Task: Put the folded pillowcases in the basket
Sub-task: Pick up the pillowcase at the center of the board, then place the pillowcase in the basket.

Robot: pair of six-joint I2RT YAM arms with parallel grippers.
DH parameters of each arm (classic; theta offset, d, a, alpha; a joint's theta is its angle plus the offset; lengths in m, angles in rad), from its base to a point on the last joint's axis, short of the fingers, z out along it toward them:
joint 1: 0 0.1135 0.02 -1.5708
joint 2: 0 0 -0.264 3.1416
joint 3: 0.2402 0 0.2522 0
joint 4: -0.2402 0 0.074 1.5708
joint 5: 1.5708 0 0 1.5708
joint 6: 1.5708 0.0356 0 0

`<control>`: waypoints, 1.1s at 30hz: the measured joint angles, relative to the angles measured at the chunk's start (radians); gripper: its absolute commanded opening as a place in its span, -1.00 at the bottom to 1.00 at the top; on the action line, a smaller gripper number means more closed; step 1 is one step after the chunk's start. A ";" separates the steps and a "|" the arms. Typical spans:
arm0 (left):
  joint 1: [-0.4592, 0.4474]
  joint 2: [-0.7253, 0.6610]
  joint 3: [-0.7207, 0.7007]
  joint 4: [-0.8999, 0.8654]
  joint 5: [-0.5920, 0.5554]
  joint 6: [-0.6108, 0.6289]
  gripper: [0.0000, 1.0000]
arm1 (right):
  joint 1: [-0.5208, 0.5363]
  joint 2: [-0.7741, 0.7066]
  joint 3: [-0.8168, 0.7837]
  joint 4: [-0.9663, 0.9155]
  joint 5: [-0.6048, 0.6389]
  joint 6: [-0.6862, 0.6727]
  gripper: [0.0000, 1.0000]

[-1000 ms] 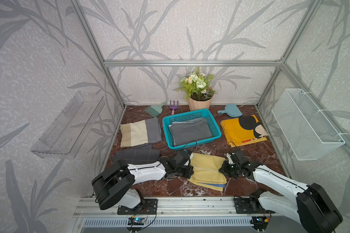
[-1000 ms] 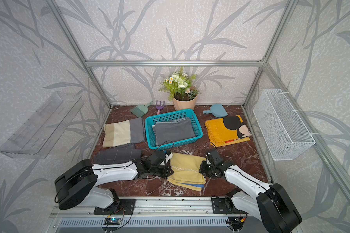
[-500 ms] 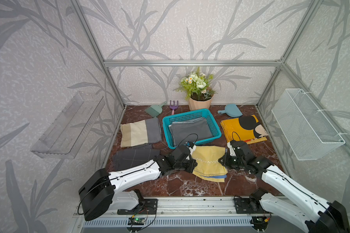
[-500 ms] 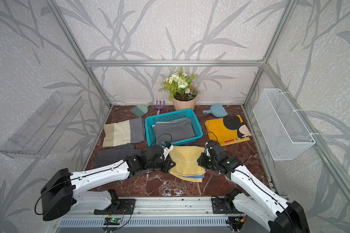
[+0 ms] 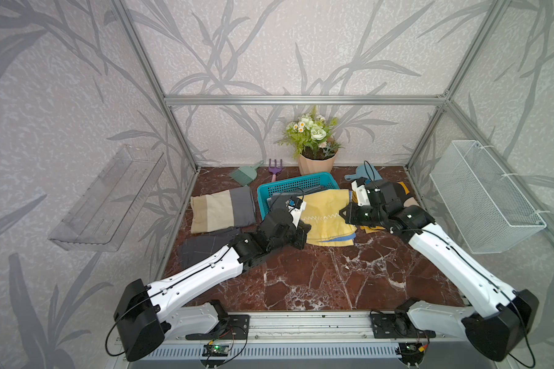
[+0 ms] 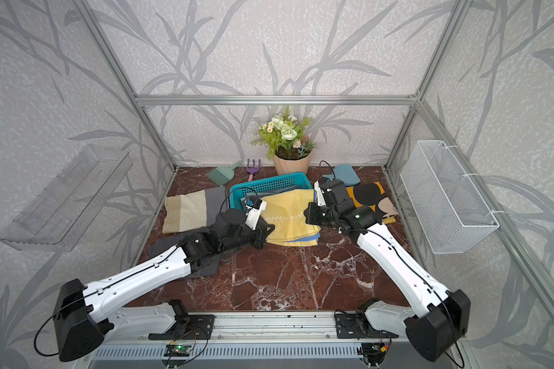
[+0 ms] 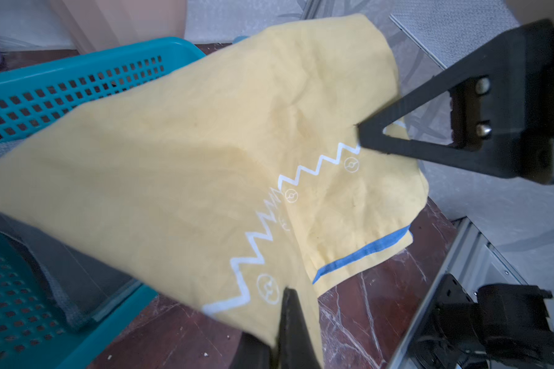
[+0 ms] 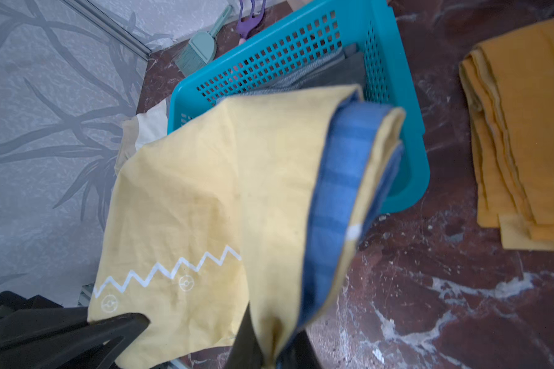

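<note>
We look into a cell with pale, leaf-patterned walls and a dark red marble table (image 5: 317, 281). Near the back of the table stands the teal basket (image 5: 296, 183), and a grey cloth (image 8: 349, 70) already lies inside it.

The yellow pillowcase (image 5: 325, 214), with its white zigzag line and blue trim, hangs stretched between the two arms. Its far part lies over the near rim of the basket and its near edge sags toward the table just in front. It is not lying in the basket.

The left gripper (image 5: 304, 230) has its jaws pinched tight on the pillowcase's left edge. The right gripper (image 5: 345, 214) is clamped just as tightly on the right edge, where we see the fabric bunched between its fingers (image 8: 247, 338).

A beige-and-grey cloth (image 5: 221, 211) lies left of the basket, and a dark grey cloth (image 5: 205, 246) lies nearer us, partly under the left arm. An orange cloth with black shapes (image 6: 370, 193) lies to the right.

Along the back wall we see a flowerpot (image 5: 315, 163), a green brush (image 5: 245, 174), a purple rake (image 5: 274, 167) and a blue scoop (image 6: 343, 174). A white wire basket (image 5: 483, 198) hangs on the right wall and a clear shelf (image 5: 109, 198) on the left.
</note>
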 measured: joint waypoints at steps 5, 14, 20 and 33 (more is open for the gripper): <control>0.108 0.067 0.000 0.058 -0.005 0.009 -1.00 | -0.059 0.188 0.142 0.002 -0.019 -0.071 -1.00; 0.244 0.209 0.066 0.137 0.009 0.035 -1.00 | -0.080 0.506 0.415 0.010 -0.031 -0.146 -1.00; 0.296 0.313 0.084 0.180 0.016 0.034 -1.00 | -0.081 0.692 0.552 0.009 -0.021 -0.177 -1.00; 0.315 0.433 0.030 0.237 0.022 0.011 -1.00 | -0.083 0.825 0.571 0.001 -0.004 -0.206 -1.00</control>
